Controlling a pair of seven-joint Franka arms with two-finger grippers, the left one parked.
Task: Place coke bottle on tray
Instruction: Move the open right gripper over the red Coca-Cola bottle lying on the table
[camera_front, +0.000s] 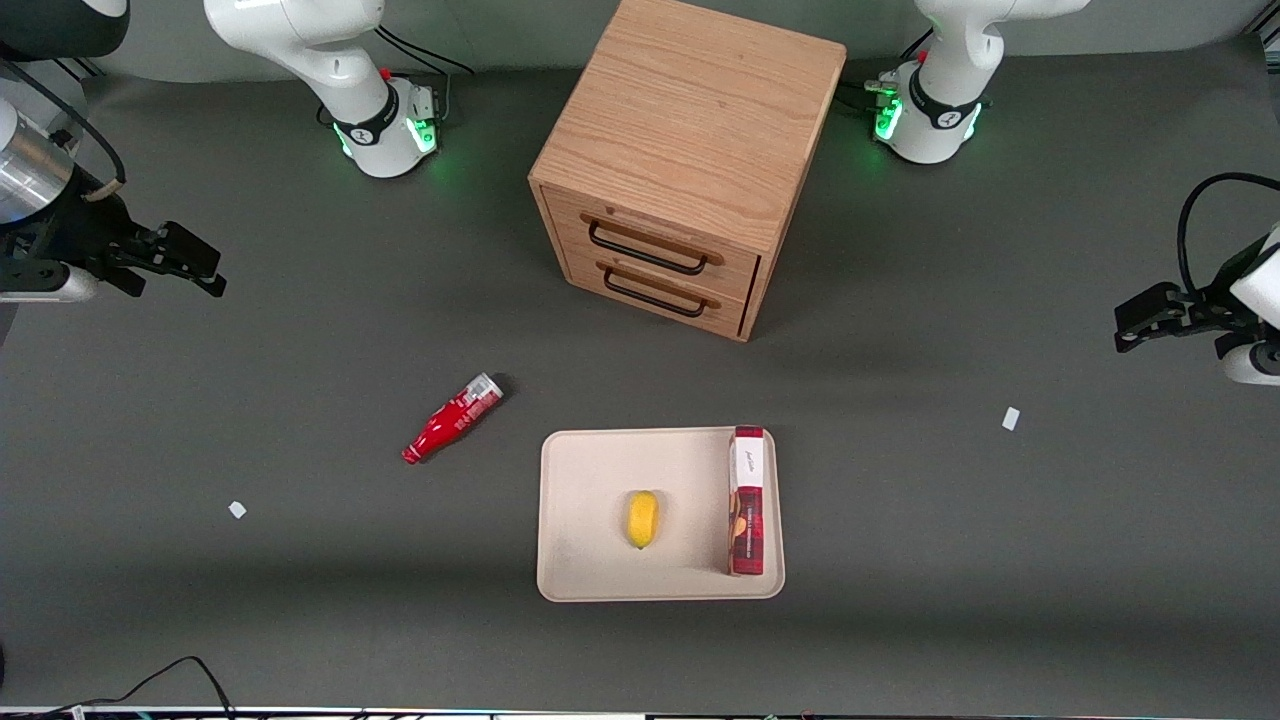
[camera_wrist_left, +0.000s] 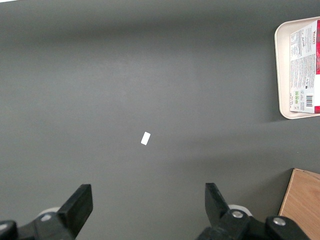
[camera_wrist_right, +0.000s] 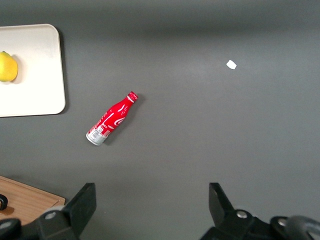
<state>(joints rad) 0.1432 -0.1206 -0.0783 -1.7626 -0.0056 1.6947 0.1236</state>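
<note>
On the table beside the tray (camera_front: 560, 520), the coke bottle (camera_front: 452, 418) lies flat, cap nearer the front camera, well apart from the spread, empty hand (camera_front: 170, 262).

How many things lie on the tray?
2 on the tray: a lemon near its middle, a red-and-white box along its edge toward the parked arm's end.
</note>
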